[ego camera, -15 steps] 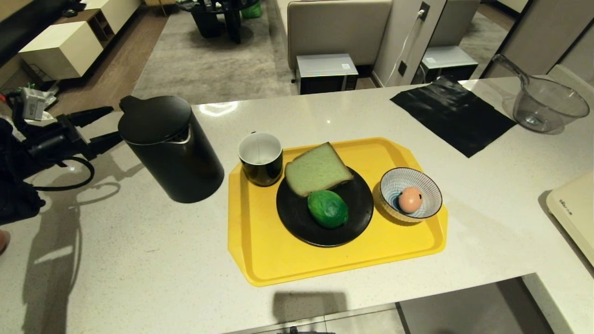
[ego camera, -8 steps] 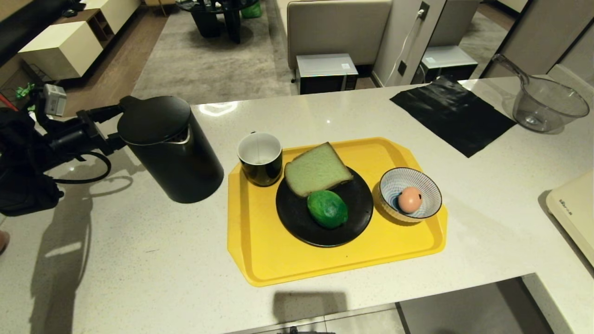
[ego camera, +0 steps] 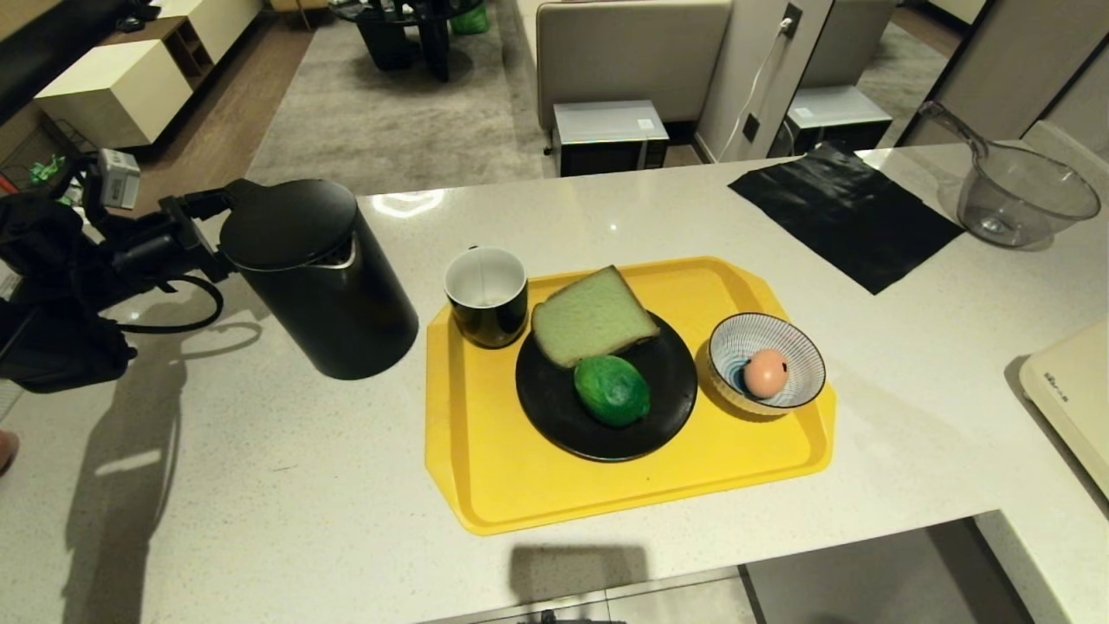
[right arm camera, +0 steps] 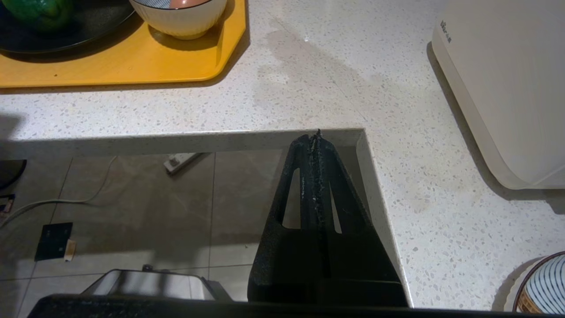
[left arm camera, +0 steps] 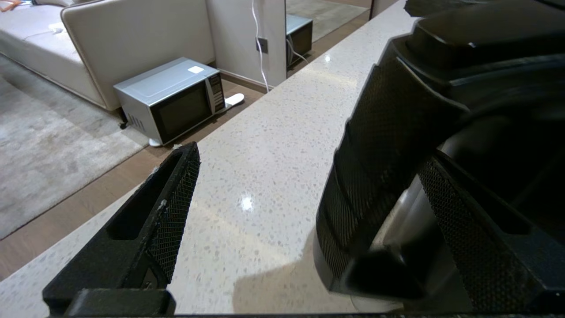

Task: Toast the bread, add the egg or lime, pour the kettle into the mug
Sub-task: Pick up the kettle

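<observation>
On the pale speckled counter (ego camera: 260,485) in the head view, the kettle (ego camera: 316,277) stands left of a yellow tray (ego camera: 494,485) bearing the mug (ego camera: 485,295), a black plate (ego camera: 667,399) with the bread (ego camera: 591,316) and the lime (ego camera: 612,390), and a striped bowl (ego camera: 801,355) holding an egg (ego camera: 766,373). The left gripper (ego camera: 212,230) reaches the kettle's far-left side. A black mat (ego camera: 845,212) lies far right.

In the left wrist view, the fingers (left arm camera: 163,207) are spread wide either side of the kettle's handle (left arm camera: 384,176), not clamped. A microwave (left arm camera: 170,99) sits on the floor beyond.

In the right wrist view, the right gripper (right arm camera: 315,141) hangs pressed closed, empty, over the counter's near edge.
</observation>
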